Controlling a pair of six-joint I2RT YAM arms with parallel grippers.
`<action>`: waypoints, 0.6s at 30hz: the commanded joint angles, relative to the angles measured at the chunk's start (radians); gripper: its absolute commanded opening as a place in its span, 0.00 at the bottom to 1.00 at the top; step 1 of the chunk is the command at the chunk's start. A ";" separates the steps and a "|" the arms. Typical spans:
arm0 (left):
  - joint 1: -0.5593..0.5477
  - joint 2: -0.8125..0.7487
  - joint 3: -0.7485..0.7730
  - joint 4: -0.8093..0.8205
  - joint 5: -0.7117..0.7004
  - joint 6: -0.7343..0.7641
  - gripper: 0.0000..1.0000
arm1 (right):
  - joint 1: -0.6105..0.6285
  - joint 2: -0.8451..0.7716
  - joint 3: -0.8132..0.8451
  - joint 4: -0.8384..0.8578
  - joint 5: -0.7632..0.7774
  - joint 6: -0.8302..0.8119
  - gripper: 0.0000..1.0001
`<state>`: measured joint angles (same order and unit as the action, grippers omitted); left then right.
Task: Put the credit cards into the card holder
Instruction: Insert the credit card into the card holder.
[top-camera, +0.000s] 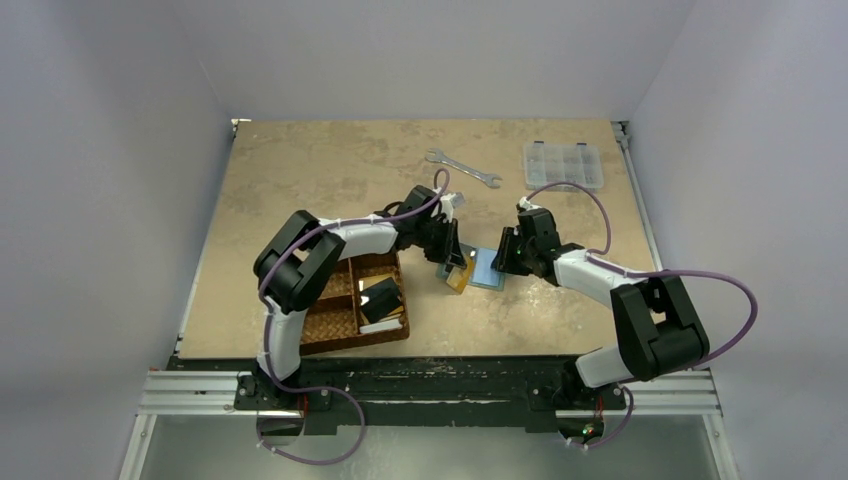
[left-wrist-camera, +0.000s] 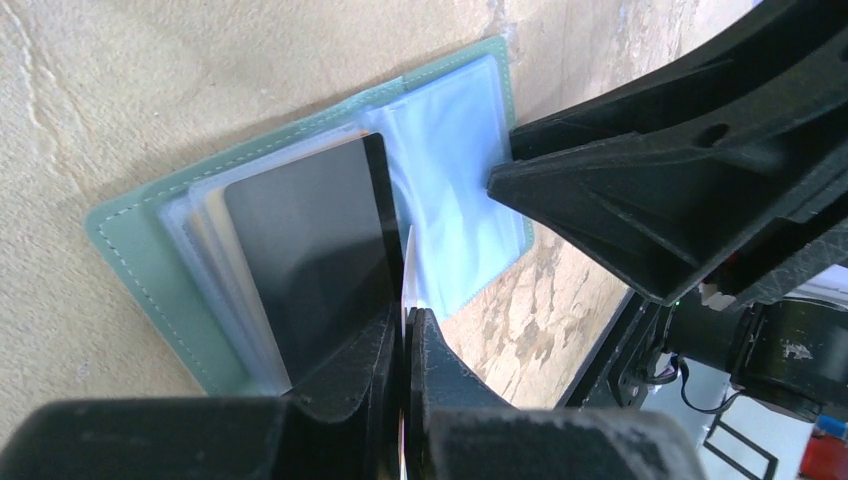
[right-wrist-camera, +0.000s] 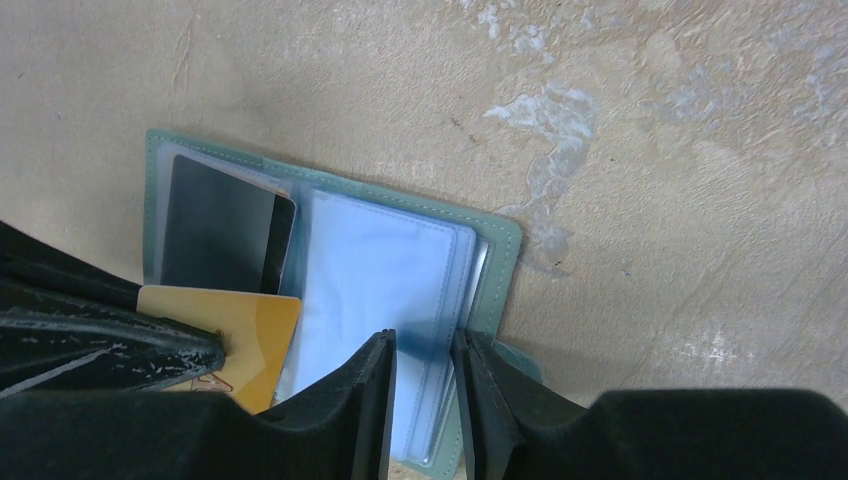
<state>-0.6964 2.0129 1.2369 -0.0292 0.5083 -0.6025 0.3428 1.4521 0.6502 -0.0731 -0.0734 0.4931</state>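
Observation:
The card holder (top-camera: 487, 268) lies open on the table, its grey-green cover (left-wrist-camera: 130, 250) under blue-grey pockets (right-wrist-camera: 370, 280). A black credit card (right-wrist-camera: 215, 235) sits in the left pocket. My left gripper (left-wrist-camera: 405, 318) is shut on the orange-yellow credit card (right-wrist-camera: 245, 335), which stands edge-on in the left wrist view and reaches over the holder's left page. My right gripper (right-wrist-camera: 424, 345) is mostly shut. Its fingertips are set down astride the right edge of the pocket leaves, and one finger (left-wrist-camera: 560, 190) touches the blue pocket.
A brown woven basket (top-camera: 330, 320) stands at the near left with a black card (top-camera: 381, 295) and a white card (top-camera: 383, 324) in it. A wrench (top-camera: 462, 168) and a clear compartment box (top-camera: 564, 164) lie at the back. Both arms meet over the holder.

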 joint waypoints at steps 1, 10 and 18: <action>0.022 0.052 0.036 0.013 0.057 -0.023 0.00 | 0.012 0.030 -0.009 -0.032 -0.051 0.001 0.35; 0.033 0.076 0.012 0.170 0.143 -0.085 0.00 | 0.013 0.054 0.002 -0.035 -0.067 -0.011 0.35; 0.043 0.079 -0.022 0.300 0.207 -0.138 0.00 | 0.013 0.068 0.009 -0.039 -0.077 -0.017 0.34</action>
<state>-0.6594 2.0792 1.2228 0.1421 0.6495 -0.6979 0.3408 1.4776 0.6697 -0.0765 -0.1013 0.4812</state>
